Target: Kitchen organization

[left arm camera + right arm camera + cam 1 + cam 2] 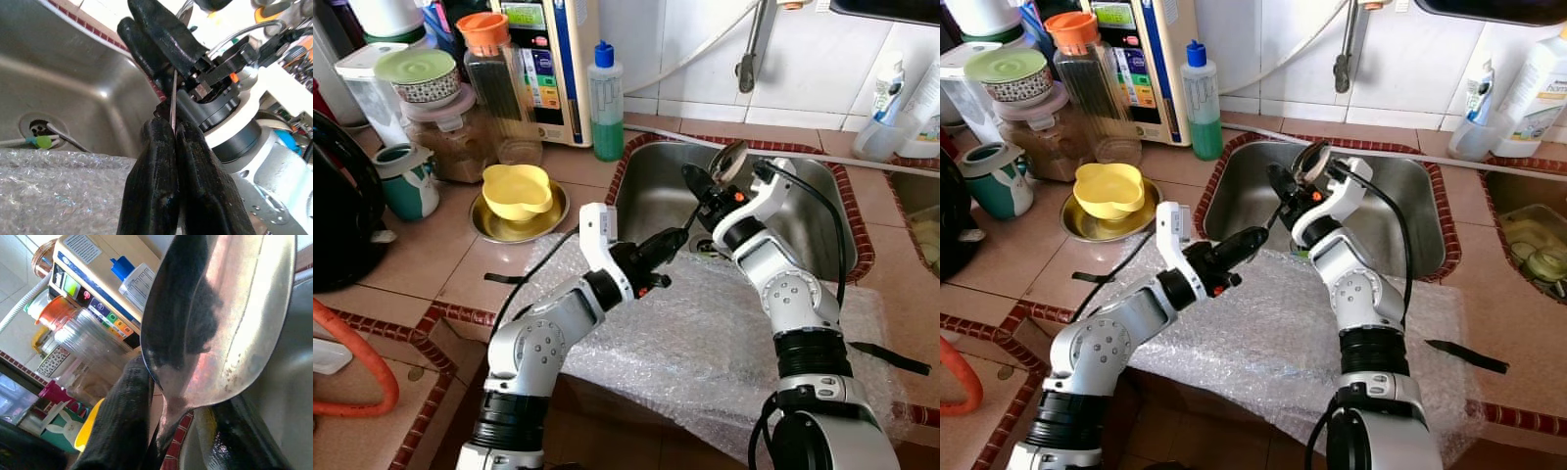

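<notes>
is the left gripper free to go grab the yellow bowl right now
Probably not yet. The left gripper is shut on the spoon handle, which the right gripper has between its open fingers over the sink. The yellow bowl itself sits unblocked nearby.

Two silver jointed arms with dotted round screw housings, black elbow collars, looped black cables, orange wrist accents and long black fingers point(156, 176).
</notes>
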Controlling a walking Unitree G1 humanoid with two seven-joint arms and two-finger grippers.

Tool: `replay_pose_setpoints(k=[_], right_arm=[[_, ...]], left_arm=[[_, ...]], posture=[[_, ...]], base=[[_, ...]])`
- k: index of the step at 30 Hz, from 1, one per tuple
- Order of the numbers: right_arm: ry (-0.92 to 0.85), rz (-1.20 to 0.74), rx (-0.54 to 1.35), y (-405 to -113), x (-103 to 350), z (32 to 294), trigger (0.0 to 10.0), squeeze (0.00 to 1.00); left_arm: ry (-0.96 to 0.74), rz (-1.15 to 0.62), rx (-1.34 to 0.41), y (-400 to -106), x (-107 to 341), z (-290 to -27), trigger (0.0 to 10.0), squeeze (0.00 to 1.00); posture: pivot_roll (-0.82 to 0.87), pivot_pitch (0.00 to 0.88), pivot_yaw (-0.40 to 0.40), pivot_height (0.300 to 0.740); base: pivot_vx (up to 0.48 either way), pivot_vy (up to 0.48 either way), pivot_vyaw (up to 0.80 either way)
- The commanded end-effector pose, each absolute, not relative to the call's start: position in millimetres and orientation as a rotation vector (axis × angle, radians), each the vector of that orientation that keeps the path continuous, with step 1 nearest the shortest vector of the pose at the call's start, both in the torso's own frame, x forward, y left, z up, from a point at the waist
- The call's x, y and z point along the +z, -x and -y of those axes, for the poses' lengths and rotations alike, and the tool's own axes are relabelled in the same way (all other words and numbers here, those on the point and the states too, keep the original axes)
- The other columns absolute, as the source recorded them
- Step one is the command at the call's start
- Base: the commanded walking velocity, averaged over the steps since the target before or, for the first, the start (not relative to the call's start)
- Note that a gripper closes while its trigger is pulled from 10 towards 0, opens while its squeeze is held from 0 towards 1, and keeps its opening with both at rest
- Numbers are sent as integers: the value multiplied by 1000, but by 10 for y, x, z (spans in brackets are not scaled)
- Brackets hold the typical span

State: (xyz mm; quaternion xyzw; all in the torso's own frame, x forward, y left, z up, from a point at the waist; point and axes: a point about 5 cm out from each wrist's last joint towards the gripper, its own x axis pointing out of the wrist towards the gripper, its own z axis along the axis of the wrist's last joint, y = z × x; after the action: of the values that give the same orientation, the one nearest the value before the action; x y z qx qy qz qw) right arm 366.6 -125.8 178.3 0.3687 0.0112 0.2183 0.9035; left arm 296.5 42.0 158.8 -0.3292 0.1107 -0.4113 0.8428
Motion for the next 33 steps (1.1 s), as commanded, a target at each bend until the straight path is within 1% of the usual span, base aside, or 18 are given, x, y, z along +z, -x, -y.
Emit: replay_pose_setpoints(k=[1, 5, 9, 14, 17, 18, 19, 22, 33], right_arm=[[-735, -44, 386, -3683, 1723, 1360, 0, 0], [-730, -42, 377, -3685, 1719, 1367, 0, 0], [-672, -26, 317, -3734, 1719, 1400, 0, 0], [-648, -14, 295, -3763, 1737, 1413, 0, 0], [-639, -7, 271, -3779, 1737, 1437, 0, 0], [-639, -7, 266, -3786, 1735, 1441, 0, 0], [-637, -6, 258, -3794, 1731, 1447, 0, 0], [-627, -3, 240, -3824, 1727, 1455, 0, 0], [-609, 32, 189, -3920, 1800, 1526, 0, 0]], left_arm=[[692, -163, -878, -2989, 1716, -436, 10000, 0], [676, -167, -824, -3033, 1684, -468, 10000, 0], [645, -168, -778, -3060, 1644, -489, 10000, 0], [642, -170, -774, -3058, 1633, -475, 10000, 0], [622, -167, -740, -3080, 1614, -487, 10000, 0], [624, -168, -739, -3081, 1609, -487, 10000, 369], [631, -171, -734, -3081, 1602, -487, 10000, 1000], [650, -173, -740, -3071, 1593, -482, 10000, 1000], [621, -181, -690, -3090, 1546, -530, 10000, 1000]], posture=[[69, 42, 47, 740], [70, 43, 46, 740], [71, 45, 47, 740], [76, 45, 45, 740], [76, 45, 45, 740], [76, 45, 45, 740], [79, 44, 41, 740], [79, 46, 42, 740], [91, 48, 38, 740]], base=[[0, 0, 0], [0, 0, 0], [0, 0, 0], [0, 0, 0], [0, 0, 0], [0, 0, 0], [0, 0, 0], [0, 0, 0], [0, 0, 0]])
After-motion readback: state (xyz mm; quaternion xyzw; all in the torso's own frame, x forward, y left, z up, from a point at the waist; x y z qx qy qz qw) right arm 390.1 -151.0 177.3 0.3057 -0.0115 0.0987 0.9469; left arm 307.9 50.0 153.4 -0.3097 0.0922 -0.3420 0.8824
